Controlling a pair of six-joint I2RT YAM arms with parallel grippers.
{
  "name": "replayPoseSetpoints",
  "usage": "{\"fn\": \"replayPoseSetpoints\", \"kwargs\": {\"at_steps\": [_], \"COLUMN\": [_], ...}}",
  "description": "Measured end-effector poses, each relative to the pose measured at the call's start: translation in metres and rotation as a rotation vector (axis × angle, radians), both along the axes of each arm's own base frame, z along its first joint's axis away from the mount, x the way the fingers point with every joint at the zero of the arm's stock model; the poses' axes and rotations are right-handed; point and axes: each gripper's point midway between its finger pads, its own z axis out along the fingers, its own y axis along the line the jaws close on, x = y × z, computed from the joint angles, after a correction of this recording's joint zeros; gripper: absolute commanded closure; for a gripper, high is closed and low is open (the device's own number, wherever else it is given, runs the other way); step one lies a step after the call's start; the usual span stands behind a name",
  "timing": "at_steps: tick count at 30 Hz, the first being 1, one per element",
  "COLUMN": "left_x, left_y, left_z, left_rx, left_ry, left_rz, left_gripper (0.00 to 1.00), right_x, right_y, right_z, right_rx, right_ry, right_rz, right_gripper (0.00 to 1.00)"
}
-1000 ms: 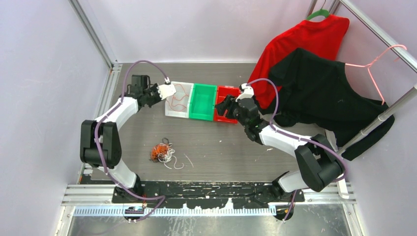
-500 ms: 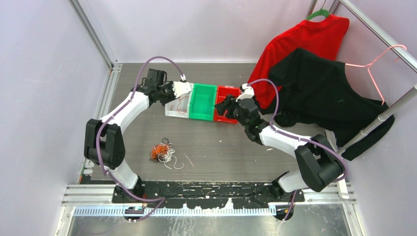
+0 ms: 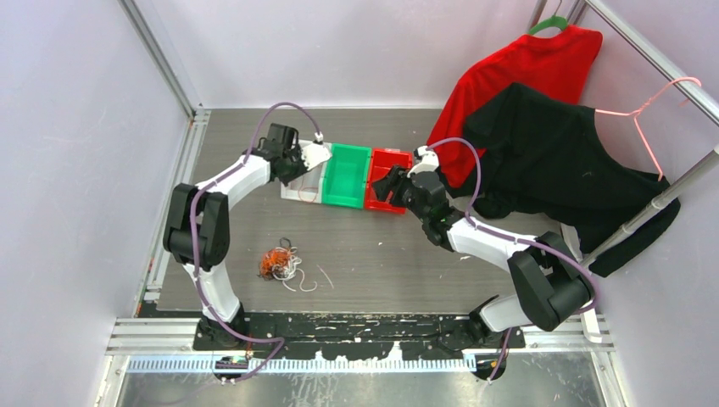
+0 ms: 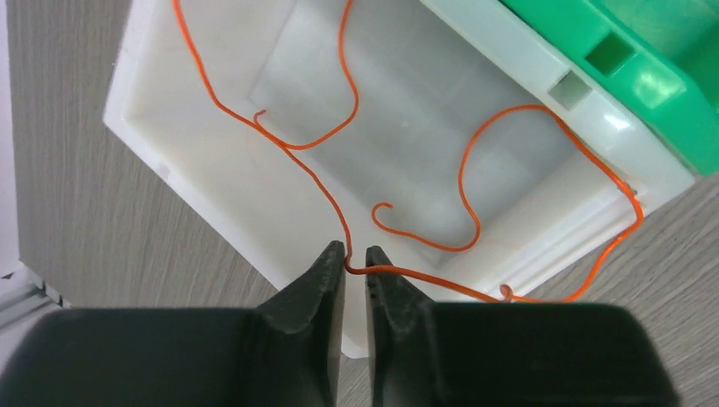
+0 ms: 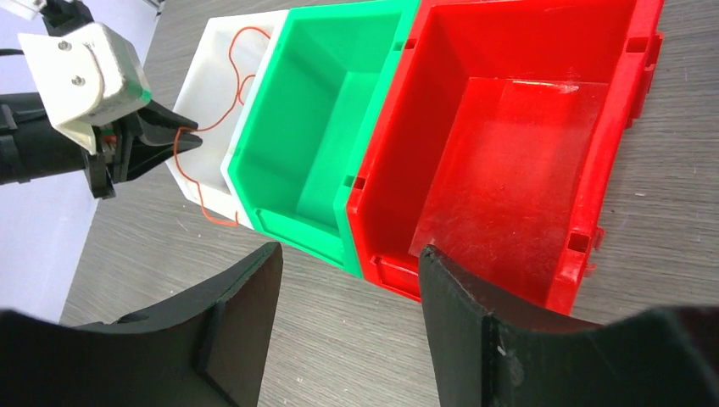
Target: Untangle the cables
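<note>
A clump of orange, white and black cables (image 3: pixel 275 263) lies on the table in front of the left arm. One orange cable (image 4: pixel 463 178) curls through the white bin (image 4: pixel 195 178) and over its near rim. My left gripper (image 4: pixel 355 254) hovers at that rim, open only a crack. The orange cable runs loosely through the narrow gap at its tips. In the top view my left gripper (image 3: pixel 315 168) is over the white bin (image 3: pixel 297 188). My right gripper (image 5: pixel 349 252) stands open and holds nothing, over the red bin (image 5: pixel 509 127).
White, green (image 3: pixel 348 174) and red (image 3: pixel 388 193) bins stand in a row at mid-table. A red shirt (image 3: pixel 526 68) and a black shirt (image 3: pixel 560 161) hang from a rack at the right. Loose white strands (image 3: pixel 305 281) trail from the clump.
My left arm swung right, from beside the white bin to over it, and its jaws parted slightly. The right arm has stayed put.
</note>
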Motion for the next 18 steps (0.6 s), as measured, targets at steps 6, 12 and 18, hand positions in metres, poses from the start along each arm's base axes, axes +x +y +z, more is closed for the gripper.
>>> {"fn": "replayPoseSetpoints", "kwargs": {"at_steps": [6, 12, 18], "left_x": [0.008, -0.002, -0.013], "left_y": [-0.007, -0.012, -0.008], "left_z": [0.025, 0.042, 0.056], "left_rx": [-0.043, -0.059, -0.06], "left_ry": [0.002, 0.06, 0.12], "left_rz": [0.028, -0.008, -0.034], "left_gripper": [0.45, 0.42, 0.43], "right_x": [0.0, 0.001, 0.0], "right_y": [0.0, 0.0, 0.0], "right_z": [0.001, 0.002, 0.0], "right_rx": [0.001, 0.004, 0.002], "right_ry": [-0.002, -0.007, -0.004], "right_rz": [-0.002, -0.002, -0.002], "right_gripper": [0.35, 0.35, 0.35]}}
